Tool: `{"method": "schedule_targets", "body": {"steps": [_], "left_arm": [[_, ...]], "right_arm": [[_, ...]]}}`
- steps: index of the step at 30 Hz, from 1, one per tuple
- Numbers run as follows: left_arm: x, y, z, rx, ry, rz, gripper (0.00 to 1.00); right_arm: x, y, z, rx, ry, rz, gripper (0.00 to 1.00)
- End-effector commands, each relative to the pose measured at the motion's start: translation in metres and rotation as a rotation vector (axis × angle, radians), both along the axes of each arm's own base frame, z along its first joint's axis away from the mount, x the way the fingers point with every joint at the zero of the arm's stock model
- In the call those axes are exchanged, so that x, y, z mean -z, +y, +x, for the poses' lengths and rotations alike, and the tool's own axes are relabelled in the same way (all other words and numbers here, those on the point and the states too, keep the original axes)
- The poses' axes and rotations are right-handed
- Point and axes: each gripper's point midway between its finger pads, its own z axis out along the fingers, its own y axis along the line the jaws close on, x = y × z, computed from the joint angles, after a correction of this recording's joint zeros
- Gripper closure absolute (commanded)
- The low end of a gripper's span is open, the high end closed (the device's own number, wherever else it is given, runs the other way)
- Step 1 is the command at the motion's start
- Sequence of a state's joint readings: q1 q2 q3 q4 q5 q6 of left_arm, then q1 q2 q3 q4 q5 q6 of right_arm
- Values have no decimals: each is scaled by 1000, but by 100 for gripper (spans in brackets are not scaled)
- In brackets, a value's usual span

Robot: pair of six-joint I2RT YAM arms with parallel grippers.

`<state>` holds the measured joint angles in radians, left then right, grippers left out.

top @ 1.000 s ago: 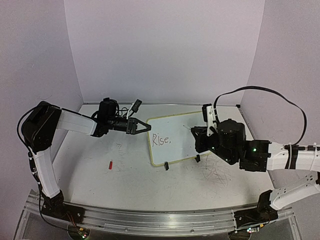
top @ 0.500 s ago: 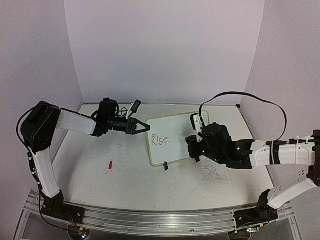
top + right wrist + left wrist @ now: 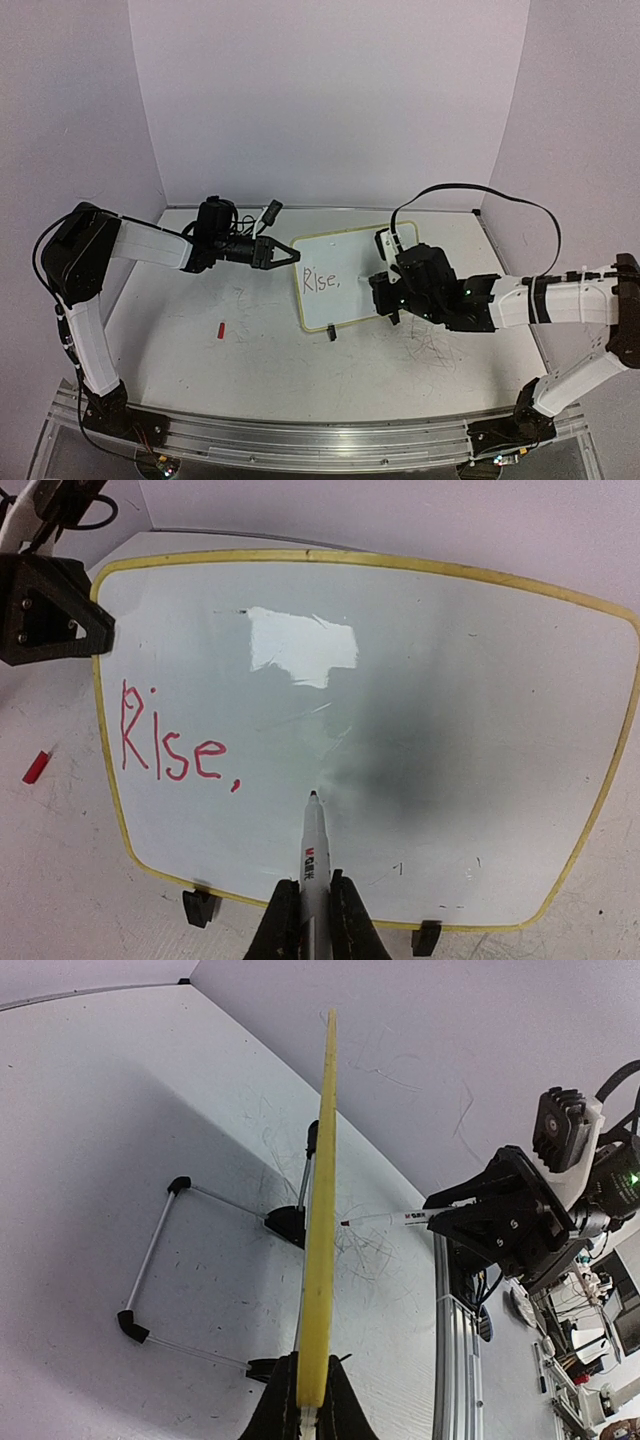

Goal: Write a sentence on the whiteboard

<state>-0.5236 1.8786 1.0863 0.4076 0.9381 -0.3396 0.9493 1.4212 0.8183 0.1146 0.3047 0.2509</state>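
Note:
The whiteboard (image 3: 350, 262) stands tilted on black feet, edge-on as a yellow rim (image 3: 322, 1200) in the left wrist view. My left gripper (image 3: 283, 253) (image 3: 308, 1400) is shut on its left edge. The sentence (image 3: 322, 280) (image 3: 170, 746) reads "Rise," in red at the board's left. Low in front of the board, my right gripper (image 3: 384, 284) (image 3: 313, 912) is shut on a white marker (image 3: 313, 848) (image 3: 392, 1219). The marker's tip sits just right of the comma, very close to the board's face (image 3: 430, 680); whether it touches I cannot tell.
A red marker cap (image 3: 221, 329) (image 3: 35, 767) lies on the scribbled white tabletop (image 3: 430, 350) left of the board. A thin wire stand (image 3: 150, 1260) props the board from behind. Walls close in the left, back and right; a metal rail (image 3: 300, 435) runs along the near edge.
My right arm has swung left and closer to the board, carrying the marker tip to a spot just after "Rise,". The left arm and the board have not moved.

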Motion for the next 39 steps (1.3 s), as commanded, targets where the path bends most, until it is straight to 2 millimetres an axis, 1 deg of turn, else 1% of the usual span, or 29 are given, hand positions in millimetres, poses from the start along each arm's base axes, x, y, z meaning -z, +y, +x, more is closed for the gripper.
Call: {"method": "schedule_targets", "body": {"steps": [1,3,8,11,13,20,29,39], "left_arm": [[-2,0,7,-50,6,36,100],[-2,0,8,-52,8,37,100],[-1,1,8,-54,7,40,100],[-1,1,8,-54,6,41,100],[-1,0,8,-53,6,42,100],[-1,0,7,-50,8,42,100],[-2,0,7,-47,3,40,100],[-3,0,6,-44,5,40,100]], "right_arm": [[-27,2,9,29,-76,59,100],[-33,1,12,47,-94,66,100],[-31,14,17,20,-94,69,100],[-38,22,14,-25,-108,100,100],[-40,25,14,-35,-110,109,100],[-27,33,13,-66,-81,96,100],[-25,21,19,16,-84,93,100],[-22,18,23,51,-84,83,100]]}}
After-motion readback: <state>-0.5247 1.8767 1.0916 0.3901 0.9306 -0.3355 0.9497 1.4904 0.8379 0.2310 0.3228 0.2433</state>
